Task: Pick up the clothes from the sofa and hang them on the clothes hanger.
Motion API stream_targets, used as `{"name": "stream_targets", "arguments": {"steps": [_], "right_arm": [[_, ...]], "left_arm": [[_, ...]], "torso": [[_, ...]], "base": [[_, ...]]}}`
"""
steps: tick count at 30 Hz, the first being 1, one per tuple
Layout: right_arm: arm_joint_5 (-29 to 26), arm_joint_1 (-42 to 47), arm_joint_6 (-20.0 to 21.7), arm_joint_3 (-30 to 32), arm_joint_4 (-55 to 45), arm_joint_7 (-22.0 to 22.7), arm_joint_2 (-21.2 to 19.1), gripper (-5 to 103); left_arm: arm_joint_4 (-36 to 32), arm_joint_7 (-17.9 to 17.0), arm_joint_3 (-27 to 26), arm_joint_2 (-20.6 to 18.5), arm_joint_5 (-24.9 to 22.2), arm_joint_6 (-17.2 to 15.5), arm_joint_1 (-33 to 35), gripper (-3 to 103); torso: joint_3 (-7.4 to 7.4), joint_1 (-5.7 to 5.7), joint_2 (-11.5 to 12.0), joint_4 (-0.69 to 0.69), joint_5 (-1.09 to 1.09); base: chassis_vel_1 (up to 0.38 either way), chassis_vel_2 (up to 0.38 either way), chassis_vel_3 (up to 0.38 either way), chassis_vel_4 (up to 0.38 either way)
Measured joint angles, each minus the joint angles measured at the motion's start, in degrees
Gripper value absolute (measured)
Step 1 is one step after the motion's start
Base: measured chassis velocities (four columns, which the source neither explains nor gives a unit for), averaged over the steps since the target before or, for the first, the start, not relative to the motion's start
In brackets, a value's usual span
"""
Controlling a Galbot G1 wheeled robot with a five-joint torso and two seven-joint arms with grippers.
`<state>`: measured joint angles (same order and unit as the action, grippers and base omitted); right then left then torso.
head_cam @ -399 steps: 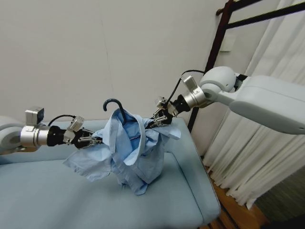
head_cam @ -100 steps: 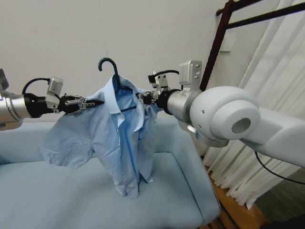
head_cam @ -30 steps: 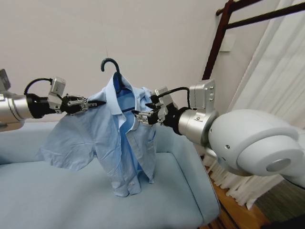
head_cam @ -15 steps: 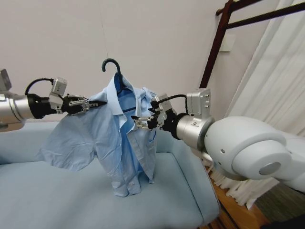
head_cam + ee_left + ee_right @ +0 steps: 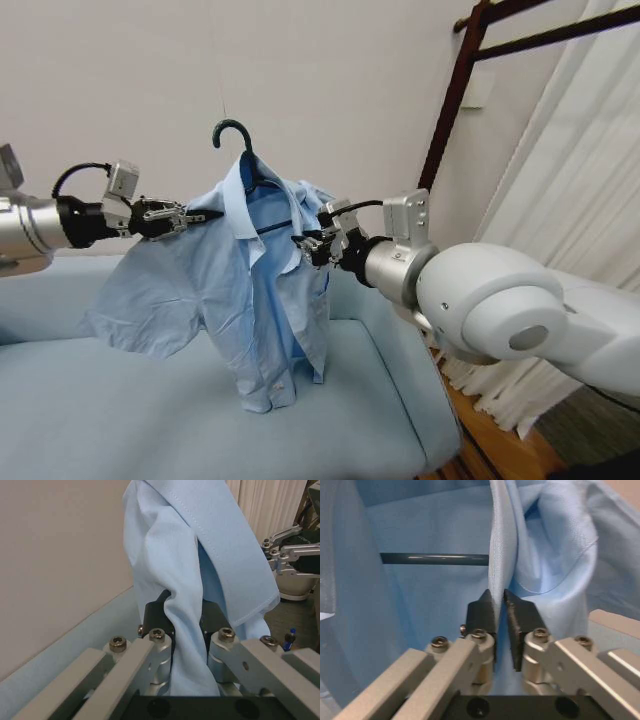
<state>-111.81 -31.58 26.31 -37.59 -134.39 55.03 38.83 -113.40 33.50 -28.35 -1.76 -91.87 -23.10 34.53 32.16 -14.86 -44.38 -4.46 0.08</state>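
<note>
Hanging shirt (image 5: 225,285) between left gripper (image 5: 196,216) and right gripper (image 5: 303,243), both pinching its fabric.

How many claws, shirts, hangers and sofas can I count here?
Grippers: 2, the left gripper and the right gripper, each pinching the shirt
Shirts: 1, the light blue shirt
Hangers: 1, the dark hanger
Sofas: 1, the sofa
Total: 5

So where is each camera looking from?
Head view: on the robot's head, looking at the sofa and shirt on its hanger; left claw and right claw show.
Left wrist view: behind the left claw, facing the shirt it pinches.
Right wrist view: behind the right claw, facing the shirt edge it pinches.
All share the shirt.
</note>
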Motion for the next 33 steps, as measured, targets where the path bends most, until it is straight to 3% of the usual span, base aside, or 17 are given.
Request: {"name": "stream_targets", "arguments": {"steps": [4,15,29,33], "right_arm": [[1.1,-0.5,0.2,0.0,0.7,-0.6,-0.7,1],[4.5,-5.1,1.4,0.0,5.6,-3.2,-1.9,0],[19.1,-14.1,3.8,-3.7,16.1,-14.7,0.7,0],[25.5,-15.3,4.1,-5.1,17.0,-22.0,-0.4,0]], "left_arm": [[0.2,0.0,0.1,0.4,0.4,0.0,0.1,9],[-0.2,0.3,0.2,0.9,2.3,-0.1,0.1,9],[-1.0,0.8,0.1,1.0,2.6,-0.5,-0.2,9],[-1.2,0.8,0.1,1.0,2.5,-0.6,-0.2,9]], "torso": [[0.00,0.00,0.0,0.00,0.00],[0.00,0.00,0.0,0.00,0.00],[0.00,0.00,0.0,0.01,-0.01],[0.00,0.00,0.0,0.00,-0.01]], "base": [[0.000,0.000,0.000,0.000],[0.000,0.000,0.000,0.000],[0.000,0.000,0.000,0.000],[0.000,0.000,0.000,0.000]]}}
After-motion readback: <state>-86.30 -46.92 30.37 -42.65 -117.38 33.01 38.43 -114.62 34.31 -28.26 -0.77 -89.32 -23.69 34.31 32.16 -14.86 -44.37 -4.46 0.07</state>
